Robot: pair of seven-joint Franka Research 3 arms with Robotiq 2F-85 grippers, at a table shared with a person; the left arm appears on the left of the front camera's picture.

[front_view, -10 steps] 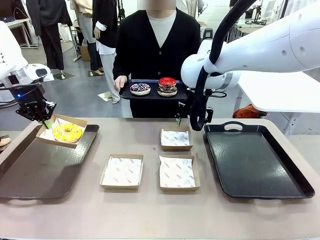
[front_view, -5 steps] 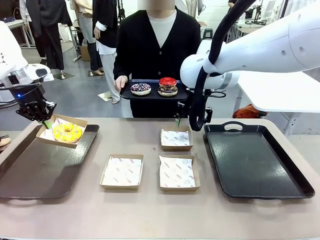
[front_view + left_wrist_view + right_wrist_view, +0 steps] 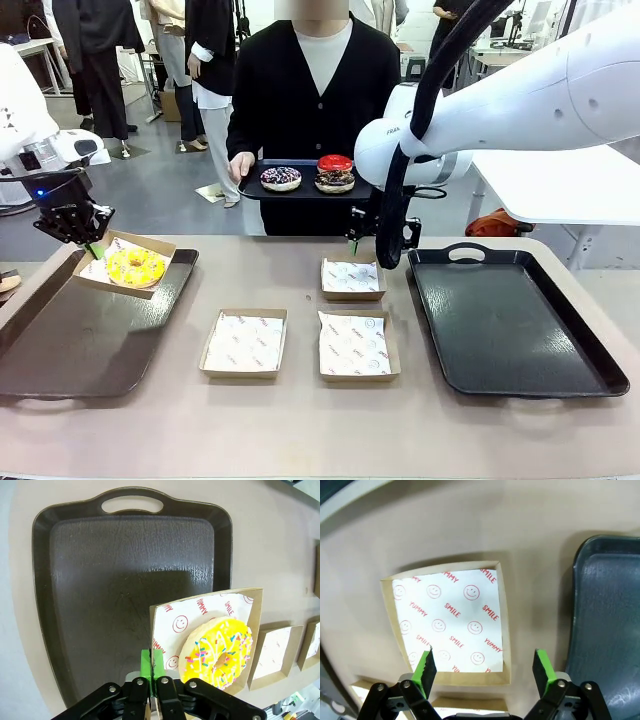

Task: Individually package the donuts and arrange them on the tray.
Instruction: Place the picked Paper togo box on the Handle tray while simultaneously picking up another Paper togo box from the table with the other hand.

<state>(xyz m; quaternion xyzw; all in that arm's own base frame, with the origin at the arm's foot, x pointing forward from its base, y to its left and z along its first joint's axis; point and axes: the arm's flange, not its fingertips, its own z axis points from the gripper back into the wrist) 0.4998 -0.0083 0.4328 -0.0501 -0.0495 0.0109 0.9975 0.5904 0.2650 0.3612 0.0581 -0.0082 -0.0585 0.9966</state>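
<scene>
Yellow-iced donut [image 3: 218,652] lies in its box [image 3: 172,625] over the left tray [image 3: 60,340], at its far end | left gripper [image 3: 151,662] clamped on box's edge, donut just beside claw | right gripper [image 3: 485,667] apart above empty box [image 3: 451,625] | we judge tray lies directly below: lower, release.

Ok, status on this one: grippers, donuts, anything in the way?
Left gripper shut on box rim, yellow donut inside, at left tray. Right gripper open above empty box. Other donuts on person's tray. Path clear.
</scene>
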